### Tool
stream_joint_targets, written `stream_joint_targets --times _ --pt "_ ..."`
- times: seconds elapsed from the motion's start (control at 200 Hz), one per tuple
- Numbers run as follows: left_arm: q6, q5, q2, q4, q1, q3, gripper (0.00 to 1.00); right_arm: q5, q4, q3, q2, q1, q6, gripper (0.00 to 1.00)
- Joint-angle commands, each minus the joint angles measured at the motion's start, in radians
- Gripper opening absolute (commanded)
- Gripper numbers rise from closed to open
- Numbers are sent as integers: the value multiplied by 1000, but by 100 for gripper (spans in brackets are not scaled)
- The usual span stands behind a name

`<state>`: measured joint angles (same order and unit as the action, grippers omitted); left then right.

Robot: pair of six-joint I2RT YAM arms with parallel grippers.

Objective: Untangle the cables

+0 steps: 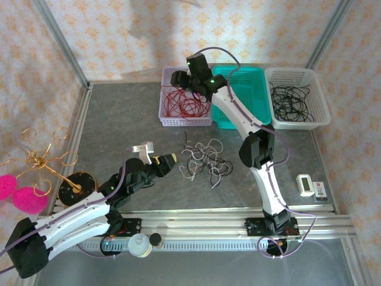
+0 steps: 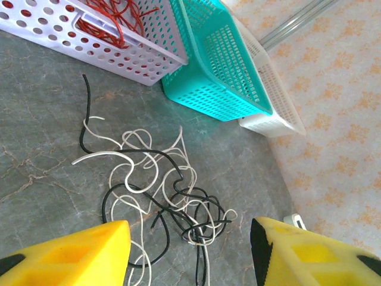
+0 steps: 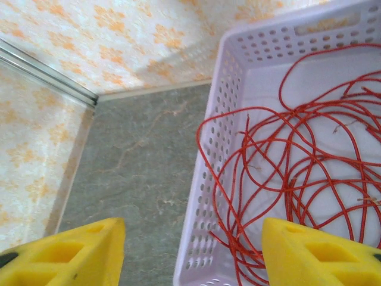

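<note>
Seen from above, a stiff gold wire stand sits far left on the grey marbled surface. The left claw stands parted and grips nothing, just short of the loose tangle of white and black cables. Its wrist view picks out each thin, glossy loop. To the right, the right claw hangs spread and empty over the rim of the perforated lilac basket, where wiry red cables coil. The overhead view also takes in black cables in the white basket.
</note>
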<state>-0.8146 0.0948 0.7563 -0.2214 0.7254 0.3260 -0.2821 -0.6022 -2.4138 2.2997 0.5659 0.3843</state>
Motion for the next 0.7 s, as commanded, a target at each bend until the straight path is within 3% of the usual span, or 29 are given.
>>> stream_joint_targets --times 0.0,0.175,0.415,0.696 --pt "-8 -28 -30 43 6 -5 56 -15 -37 53 -88 -6 -20 59" --pt "-18 -61 -66 125 6 -8 56 -3 -2 337 -280 -3 -70 57" --pt "-30 -25 -77 185 6 -23 56 70 123 967 -687 -1 -73 56" --pt "-36 109 81 164 6 -6 53 80 109 1381 -934 -1 36 56"
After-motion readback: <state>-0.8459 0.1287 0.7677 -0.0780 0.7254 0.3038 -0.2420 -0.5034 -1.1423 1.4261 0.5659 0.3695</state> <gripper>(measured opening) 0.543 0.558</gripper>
